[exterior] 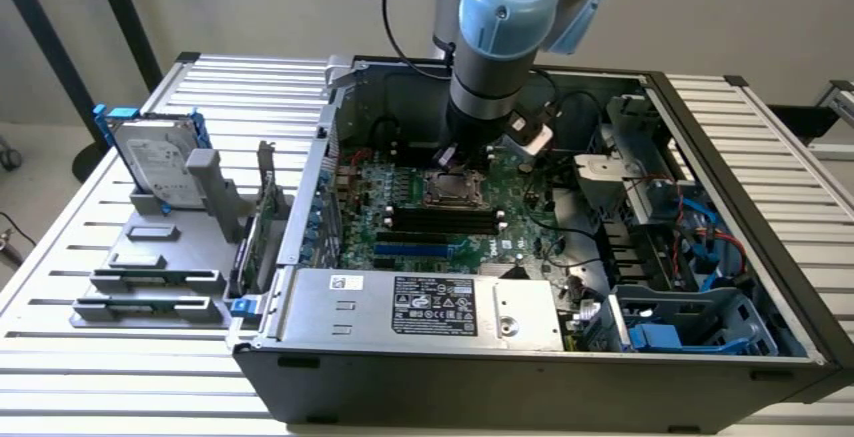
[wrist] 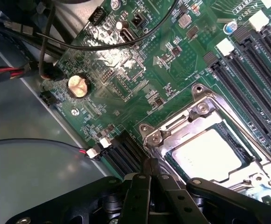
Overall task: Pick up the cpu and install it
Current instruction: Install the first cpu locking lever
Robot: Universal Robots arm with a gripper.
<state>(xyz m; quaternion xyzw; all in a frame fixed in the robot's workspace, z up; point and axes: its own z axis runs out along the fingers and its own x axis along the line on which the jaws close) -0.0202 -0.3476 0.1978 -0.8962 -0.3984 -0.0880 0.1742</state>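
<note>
The cpu (wrist: pixel 209 154), a flat square chip with a dull silver top, lies inside the open metal socket frame (wrist: pixel 175 125) on the green motherboard (wrist: pixel 121 74). My gripper (wrist: pixel 149 164) hovers just beside the socket's corner, black fingers pressed together and shut with nothing between them. In the exterior view the arm reaches down into the open computer case (exterior: pixel 534 357), with the gripper (exterior: pixel 451 160) just above the socket (exterior: pixel 450 192) in the middle of the motherboard.
Black memory slots (wrist: pixel 257 70) run beside the socket. Loose black cables (wrist: pixel 79 44) and a coin battery (wrist: pixel 78 86) lie near it. A hard drive in a blue bracket (exterior: pixel 158 162) and a grey parts stand (exterior: pixel 147 277) sit outside the case, on the exterior view's left.
</note>
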